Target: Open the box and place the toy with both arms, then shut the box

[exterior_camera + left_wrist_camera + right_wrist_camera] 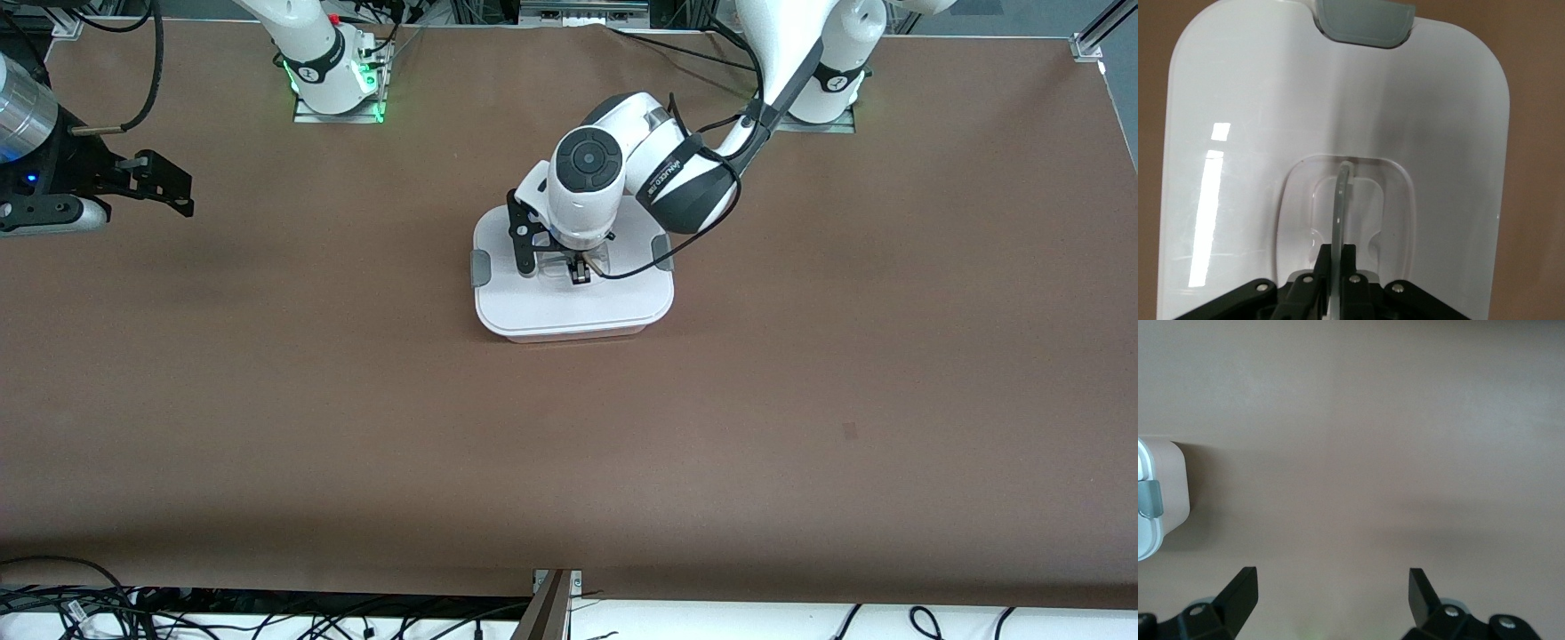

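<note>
The box (573, 307) stands mid-table with its white lid (569, 298) on it. One grey clip (480, 267) is at the right arm's end and the other grey clip (662, 253) at the left arm's end. My left gripper (581, 274) is down on the lid, shut on the clear handle (1340, 200) in the lid's recess; the left wrist view shows my left gripper (1337, 257), the lid (1238, 100) and one clip (1365, 20). My right gripper (173, 187) is open and empty above bare table toward the right arm's end, apart from the box (1168, 493). The toy is out of view.
The brown table (800, 400) spreads wide around the box. Cables (89, 604) and a metal bracket (556, 596) lie along its edge nearest the front camera. The arm bases (333, 80) stand along the farthest edge.
</note>
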